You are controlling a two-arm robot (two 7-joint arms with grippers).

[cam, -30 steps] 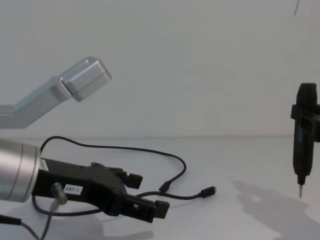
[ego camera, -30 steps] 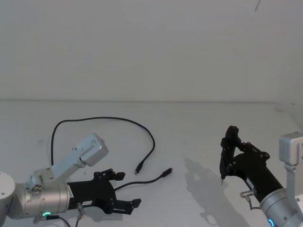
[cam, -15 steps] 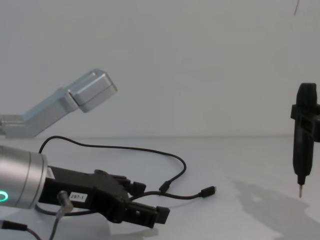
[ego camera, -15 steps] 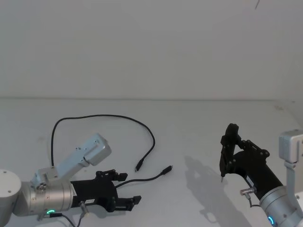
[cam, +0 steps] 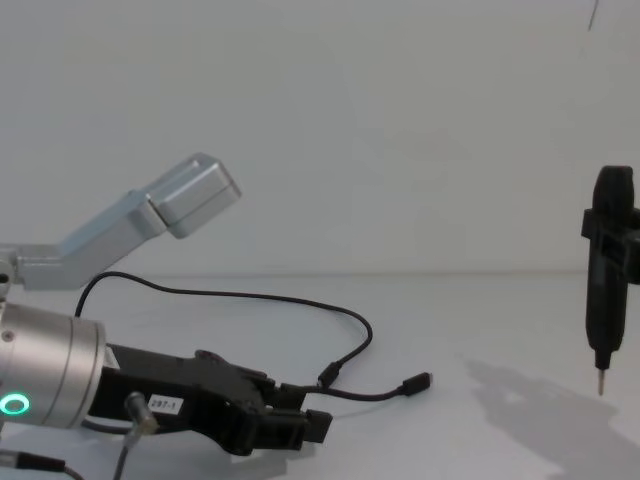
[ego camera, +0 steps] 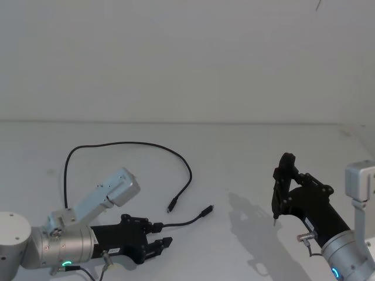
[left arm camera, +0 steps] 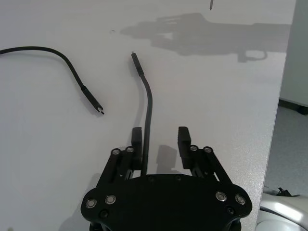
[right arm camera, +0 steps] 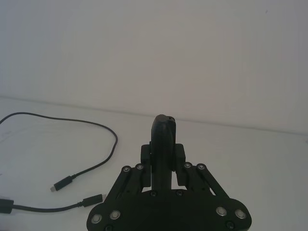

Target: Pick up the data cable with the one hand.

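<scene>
The data cable [ego camera: 130,144] lies on the white table in a long black loop with a plug at each end. One plug [ego camera: 171,208] lies free; the other plug [ego camera: 206,212] ends the stretch that runs back between my left gripper's jaws. My left gripper [ego camera: 163,234], the one hand, sits low over the table at the front left. In the left wrist view, that stretch [left arm camera: 149,108] passes close beside one finger [left arm camera: 136,140], with a gap still between the jaws. From the chest view the left gripper [cam: 305,412] nearly touches the table. My right gripper [ego camera: 281,192] hovers at the right, shut on a black pen-like tool [right arm camera: 163,137].
The table [ego camera: 252,146] is bare white around the cable, with a plain white wall behind. The tool's metal tip [cam: 600,385] points down above the table at the right. A grey link of my left arm [ego camera: 111,190] angles up over the cable loop.
My left gripper has sunk toward the table and its jaws have narrowed around the cable. The right arm and the cable have stayed put.
</scene>
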